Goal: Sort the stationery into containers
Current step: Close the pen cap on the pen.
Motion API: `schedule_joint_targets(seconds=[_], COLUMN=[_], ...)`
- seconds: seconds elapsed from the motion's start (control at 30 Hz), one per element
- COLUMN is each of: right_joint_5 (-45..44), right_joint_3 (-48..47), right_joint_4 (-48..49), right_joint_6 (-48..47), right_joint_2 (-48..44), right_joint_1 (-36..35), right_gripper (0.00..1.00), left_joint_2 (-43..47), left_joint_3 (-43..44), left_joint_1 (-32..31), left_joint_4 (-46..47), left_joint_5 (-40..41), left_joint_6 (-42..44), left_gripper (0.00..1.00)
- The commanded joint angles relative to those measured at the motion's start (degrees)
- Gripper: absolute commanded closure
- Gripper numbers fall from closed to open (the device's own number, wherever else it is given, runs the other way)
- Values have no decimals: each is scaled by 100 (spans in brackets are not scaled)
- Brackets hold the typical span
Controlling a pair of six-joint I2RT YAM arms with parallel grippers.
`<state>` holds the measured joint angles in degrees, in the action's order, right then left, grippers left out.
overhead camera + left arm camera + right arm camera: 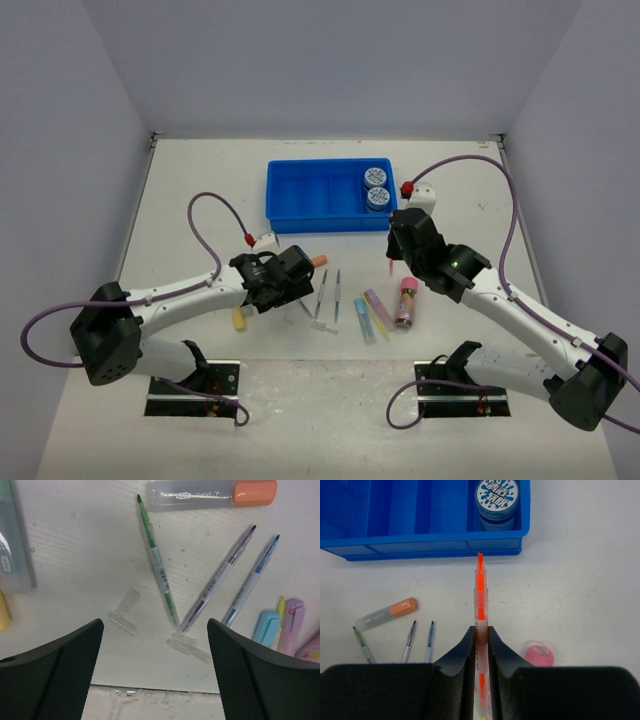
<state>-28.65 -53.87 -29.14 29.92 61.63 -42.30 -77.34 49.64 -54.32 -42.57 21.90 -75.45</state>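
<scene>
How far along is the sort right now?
Done: two round tubs sit in the tray's right end compartment. In hand: the right gripper is shut on an orange highlighter, tip toward the tray; the left gripper hangs open above three thin pens. Left on the table: those pens, the pastel markers and the pink tube.

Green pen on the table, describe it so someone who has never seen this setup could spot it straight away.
Start at the blue tray at the far middle of the table and come toward the near edge to the orange-capped marker. Three thin pens lie just nearer than it; the green pen is the leftmost, its neighbours being the purple pen and the blue pen.
</scene>
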Motion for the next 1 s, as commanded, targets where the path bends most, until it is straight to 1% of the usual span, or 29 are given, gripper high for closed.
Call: schedule_joint_targets(seconds=[0.0,0.03,0.1,0.13,0.2,0.33,0.47,0.67,0.97], right_joint_5=[101,116,131,129,107,106,134,206,211], right_joint_3=[43,47,74,93,121,214,243,250,258], right_joint_4=[291,302,318,321,322,355,381,414,418], right_joint_6=[-114,-125,-141,-146,-161,-178,-186,-197,-206], right_joint_2=[34,27,-12,-32,-84,-190,-206,-160,-155], right_joint_1=[20,20,20,20,20,29,29,29,29], right_gripper=[100,100,100,100,100,100,100,100,100], left_joint_2=[-166,-251,-534,-680,-967,-1365,-1470,-1407,-1358], left_joint_3=[351,399,519,597,796,847,722,647,366], left_joint_1=[-53,-53,-53,-53,-45,-45,-44,-35,40], left_joint_4=[-321,-218,-217,-272,-462,-643,-681,-788,-661], left_joint_5=[142,100,63,53,41,-14,-72,117,100], left_joint_6=[-1458,-1485,-1507,-1523,-1582,-1662,-1777,-1868,-1877], left_gripper=[18,26,45,52,58,72,73,72,72])
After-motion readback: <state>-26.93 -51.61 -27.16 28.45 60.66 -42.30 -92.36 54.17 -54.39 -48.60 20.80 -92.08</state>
